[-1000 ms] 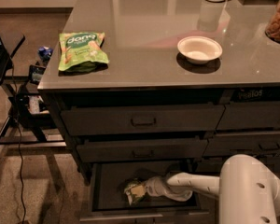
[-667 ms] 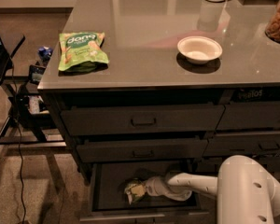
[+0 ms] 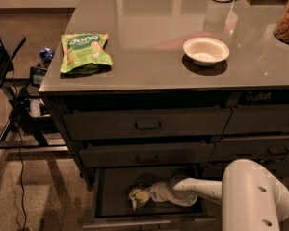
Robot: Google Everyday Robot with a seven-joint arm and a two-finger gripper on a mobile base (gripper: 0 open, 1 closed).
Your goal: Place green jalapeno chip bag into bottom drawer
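Observation:
The bottom drawer [image 3: 111, 198] stands pulled open under the counter. The green jalapeno chip bag [image 3: 138, 197], crumpled, dull olive with pale edges, lies inside it, left of centre. My gripper [image 3: 152, 194] reaches into the drawer from the right on the white arm [image 3: 207, 189]. Its tip is right against the bag's right side. Where bag and gripper meet is hidden by the gripper's pale body.
A brighter green "dang" bag [image 3: 84, 53] lies on the grey counter [image 3: 149, 28] at the left, and a white bowl [image 3: 205, 50] at the right. The two shallower drawers [image 3: 147, 125] above are closed. A stand with cables [image 3: 14, 100] is at the left.

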